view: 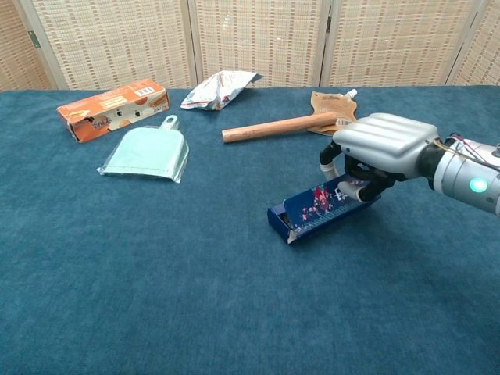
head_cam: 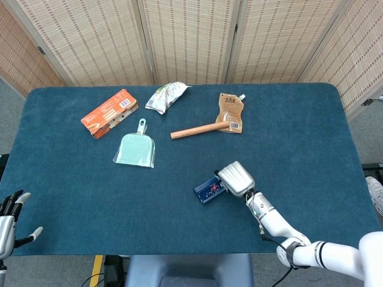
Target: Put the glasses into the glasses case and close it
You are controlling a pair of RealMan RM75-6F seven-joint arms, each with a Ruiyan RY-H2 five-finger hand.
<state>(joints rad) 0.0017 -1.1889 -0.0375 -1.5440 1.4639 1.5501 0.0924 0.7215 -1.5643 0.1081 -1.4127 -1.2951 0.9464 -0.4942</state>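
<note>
The glasses case [head_cam: 208, 189], dark blue with a red pattern on its lid, lies on the blue table right of centre. In the chest view the case [view: 312, 209] shows its lid folded over, with a small gap at the left end. The glasses are hidden inside it. My right hand [head_cam: 235, 179] sits over the case's right end, and its fingers [view: 353, 186] curl down around that end. At the lower left corner of the head view my left hand [head_cam: 11, 216] hangs off the table, fingers apart and holding nothing.
Along the back lie an orange box [head_cam: 109, 112], a crumpled snack bag [head_cam: 166, 96], a wooden stick [head_cam: 200, 130] and a brown pouch [head_cam: 231, 112]. A pale green dustpan [head_cam: 136, 149] in plastic lies left of centre. Bare cloth surrounds the case.
</note>
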